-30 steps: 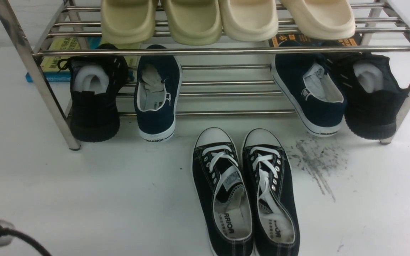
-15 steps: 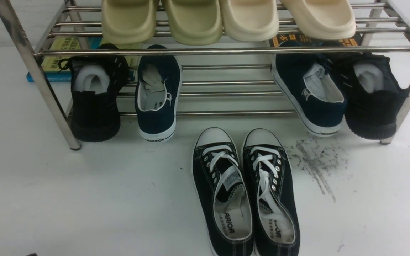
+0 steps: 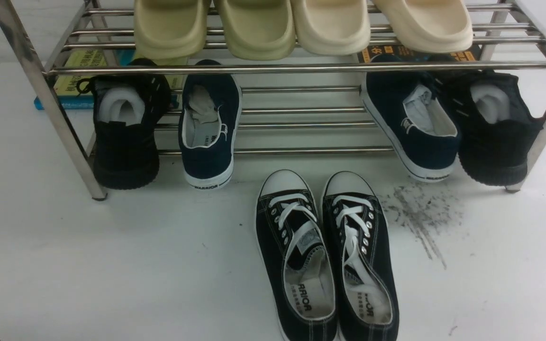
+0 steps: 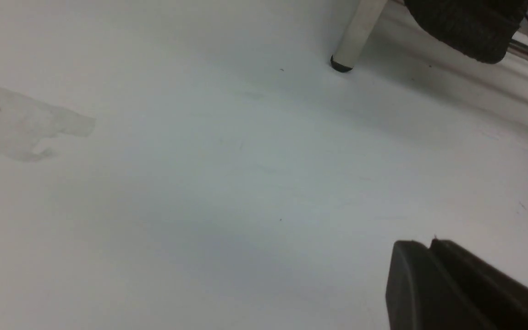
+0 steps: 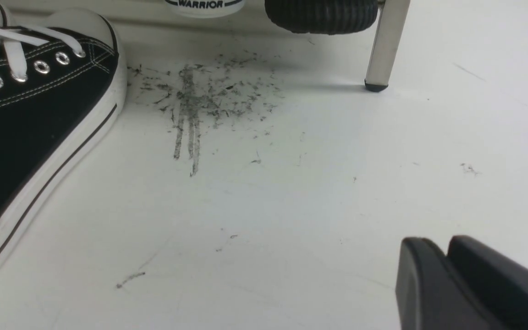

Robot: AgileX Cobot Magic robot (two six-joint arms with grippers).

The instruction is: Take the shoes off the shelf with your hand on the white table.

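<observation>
The shoes, black canvas sneakers with white laces and toe caps, lie side by side on the white table (image 3: pixel 112 255) in front of the shelf (image 3: pixel 301 68): one (image 3: pixel 296 255) to the left, the other (image 3: pixel 360 255) to the right. Neither gripper shows in the front view. In the left wrist view my left gripper (image 4: pixel 429 243) hovers over bare table near a shelf leg (image 4: pixel 358 32), fingers together, holding nothing. In the right wrist view my right gripper (image 5: pixel 445 243) is slightly open and empty too, well apart from the sneaker (image 5: pixel 25 123).
The lower tier holds two navy slip-ons (image 3: pixel 209 128) (image 3: pixel 413 123) and two black knit shoes (image 3: pixel 126 132) (image 3: pixel 495 128). Pale slippers (image 3: pixel 254 28) fill the top tier. Books (image 3: pixel 78 71) lie behind. Grey scuff streaks (image 3: pixel 420 213) mark the table right of the sneakers.
The left arm's cable and metal part at the front view's lower left corner have drawn back out of view. The sneakers have not moved.
</observation>
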